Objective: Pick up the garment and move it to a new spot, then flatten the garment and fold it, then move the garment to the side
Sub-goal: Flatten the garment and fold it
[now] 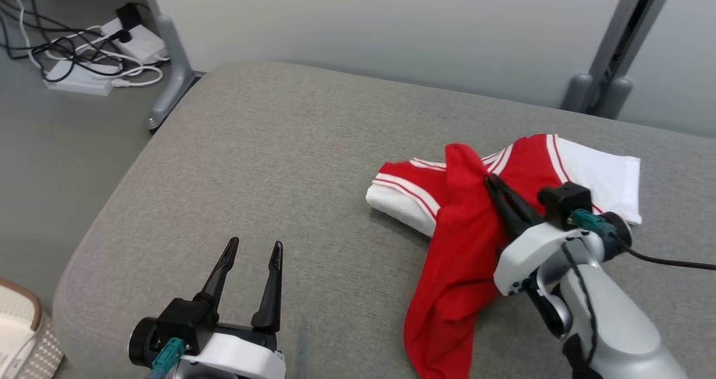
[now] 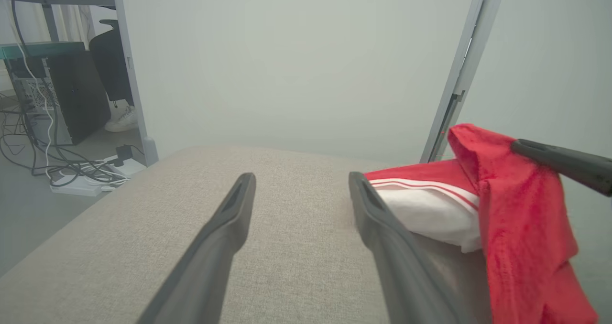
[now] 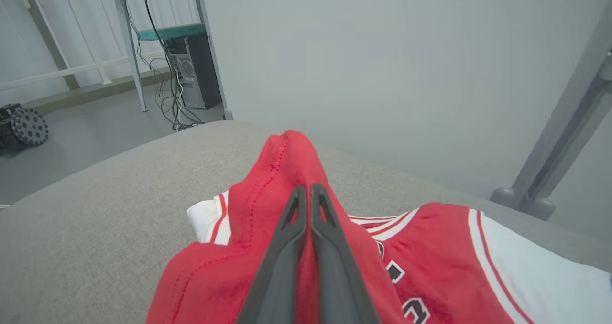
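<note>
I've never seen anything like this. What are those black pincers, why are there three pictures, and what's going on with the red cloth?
The pincers are a two-armed robot's hands. One picture comes from a camera on its head, looking down; the other two come from cameras on its wrists, looking along the fingers. A red and white garment lies crumpled on a grey table top. The right gripper is shut, pinching a fold of red cloth and lifting it into a peak. The left gripper waits open above the table top, holding nothing. Cables lie on the floor behind.
</note>
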You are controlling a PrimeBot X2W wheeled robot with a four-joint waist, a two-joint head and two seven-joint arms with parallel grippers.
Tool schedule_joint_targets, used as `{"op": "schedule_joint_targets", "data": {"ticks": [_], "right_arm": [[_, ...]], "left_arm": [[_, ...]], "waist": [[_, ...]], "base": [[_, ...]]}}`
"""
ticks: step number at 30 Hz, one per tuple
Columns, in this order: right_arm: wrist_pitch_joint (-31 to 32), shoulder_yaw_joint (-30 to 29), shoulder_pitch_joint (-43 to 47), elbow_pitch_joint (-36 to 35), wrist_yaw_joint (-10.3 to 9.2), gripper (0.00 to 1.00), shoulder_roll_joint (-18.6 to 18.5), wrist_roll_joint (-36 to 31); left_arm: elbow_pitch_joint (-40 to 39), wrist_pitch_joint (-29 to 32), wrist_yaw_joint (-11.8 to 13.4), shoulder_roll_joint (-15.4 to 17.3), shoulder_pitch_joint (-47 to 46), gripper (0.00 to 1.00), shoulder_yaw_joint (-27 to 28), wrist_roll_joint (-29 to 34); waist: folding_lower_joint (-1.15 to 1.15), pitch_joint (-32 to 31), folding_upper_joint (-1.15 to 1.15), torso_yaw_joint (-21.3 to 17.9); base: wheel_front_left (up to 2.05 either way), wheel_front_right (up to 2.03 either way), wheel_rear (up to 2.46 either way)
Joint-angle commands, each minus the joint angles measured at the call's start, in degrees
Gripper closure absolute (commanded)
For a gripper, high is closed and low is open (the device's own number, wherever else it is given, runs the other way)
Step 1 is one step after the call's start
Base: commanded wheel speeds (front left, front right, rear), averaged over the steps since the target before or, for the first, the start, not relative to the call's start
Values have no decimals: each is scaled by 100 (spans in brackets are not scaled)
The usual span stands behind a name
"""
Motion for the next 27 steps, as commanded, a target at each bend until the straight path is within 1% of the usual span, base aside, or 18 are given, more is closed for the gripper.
{"op": "schedule_joint_targets", "data": {"ticks": [1, 3, 5, 8, 10, 12, 13, 14, 16, 17, 20, 21, 24, 27], "right_arm": [[-16, -125, 144, -170, -4, 100, -136, 35], [146, -322, 392, -545, -4, 100, -245, 136], [381, -380, 620, -1015, -4, 100, -403, 222], [724, -618, 999, -1659, -4, 100, -647, 486], [933, -785, 1222, -1959, -4, 100, -841, 491], [1182, -981, 1418, -2105, -3, 100, -873, 553], [1309, -1103, 1510, -2114, -3, 78, -905, 503], [1429, -1229, 1580, -2100, -4, 0, -921, 456], [1578, -1526, 1688, -2072, -4, 0, -892, 255], [1617, -1643, 1739, -2081, -4, 0, -819, 155], [1497, -1821, 1788, -2311, -3, 0, -598, -20], [1497, -1821, 1788, -2311, -3, 0, -598, -20], [1225, -1785, 1811, -2653, -4, 0, -450, -90], [952, -1556, 1889, -3007, -4, 0, -323, 0]], "left_arm": [[-13, -9, -17, 25, 40, 0, 53, 33], [-19, -8, -47, 22, 42, 0, 87, 61], [-29, -9, -52, 24, 36, 0, 116, 85], [-43, -9, -87, 23, -9, 0, 138, 98], [-34, -8, -99, 21, -53, 0, 113, 118], [-42, -9, -94, 27, -80, 0, 115, 113], [-42, -9, -94, 27, -79, 0, 110, 115], [-32, -9, -102, 27, -87, 0, 108, 122], [-17, -9, -127, 24, -130, 0, 93, 141], [-13, -9, -130, 24, -141, 0, 100, 145], [-4, -9, -154, 27, -151, 0, 130, 158], [-4, -9, -154, 27, -151, 0, 130, 158], [11, -9, -176, 20, -143, 0, 142, 192], [13, -9, -181, 25, -167, 0, 130, 186]], "waist": [[0, -73, 0, -303], [0, -86, 0, -492], [0, -84, 0, -674], [0, -61, 0, -916], [0, -47, 0, -1031], [0, -37, 0, -1131], [0, -32, 0, -1170], [0, -27, 0, -1200], [0, -17, 0, -1240], [0, -14, 0, -1258], [0, 1, 0, -1313], [0, 1, 0, -1313], [0, -6, 0, -1368], [0, -14, 0, -1419]], "base": [[0, 0, 0], [0, 0, 0], [0, 0, 0], [0, 0, 0], [0, 0, 0], [0, 0, 0], [0, 0, 0], [0, 0, 0], [0, 0, 0], [0, 0, 0], [0, 0, 0], [0, 0, 0], [0, 0, 0], [0, 0, 0]]}}
